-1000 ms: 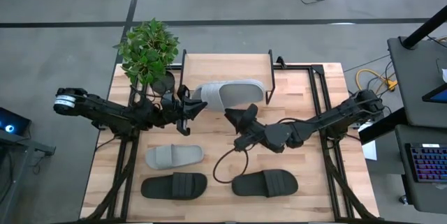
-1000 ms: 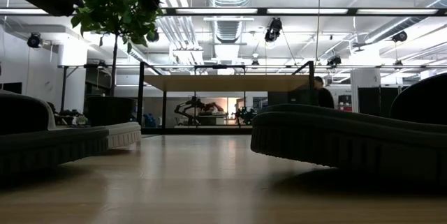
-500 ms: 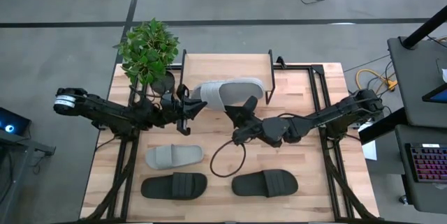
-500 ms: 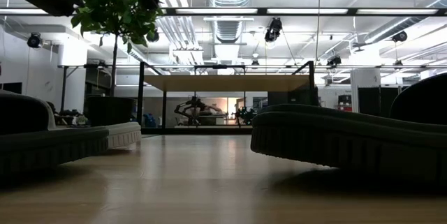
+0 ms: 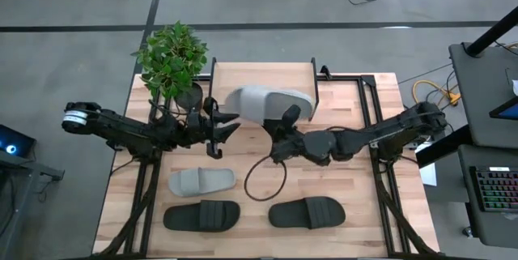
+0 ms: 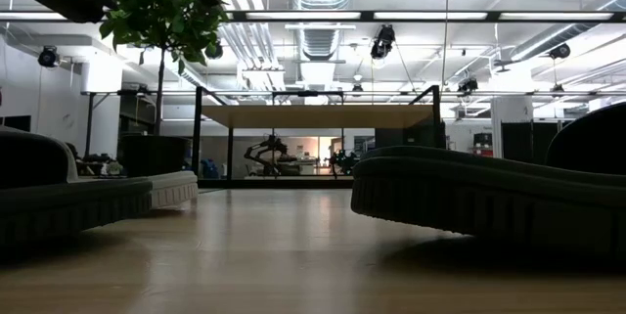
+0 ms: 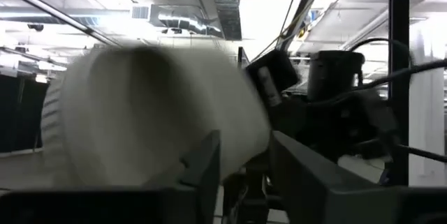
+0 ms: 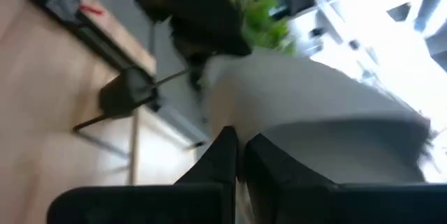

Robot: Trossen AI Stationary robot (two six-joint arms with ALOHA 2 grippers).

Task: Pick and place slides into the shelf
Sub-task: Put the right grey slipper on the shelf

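Observation:
A light grey slide (image 5: 267, 101) hangs in the air over the near edge of the shelf (image 5: 263, 75), a low rack with a wooden top board and black legs. My right gripper (image 5: 288, 117) is shut on the slide from the near right. My left gripper (image 5: 228, 123) stands open just left of the slide's left end (image 7: 140, 112); whether it still touches I cannot tell. A second light grey slide (image 5: 201, 181) and two black slides (image 5: 201, 215) (image 5: 307, 212) lie flat on their soles on the near half of the table. My right gripper pinches the slide's near long edge (image 8: 272, 137) between its two fingers (image 8: 222, 155), near the middle of the slide's length. The fingers come roughly level from the table's near right side, across the edge. The slide is lifted clear and rolled onto its side.
A potted plant (image 5: 171, 57) stands at the table's far left corner, beside the shelf. A black cable loop (image 5: 263, 181) hangs under my right arm above the table's middle. In the low view the black slides (image 6: 489, 197) loom close, with the shelf (image 6: 318, 116) behind them.
My right gripper has shut on the grey slide's near edge, then rolled and moved a little up and toward the far edge. My left gripper has opened and let go of the slide's left end. The slide has tipped about its length and shifted slightly toward the shelf.

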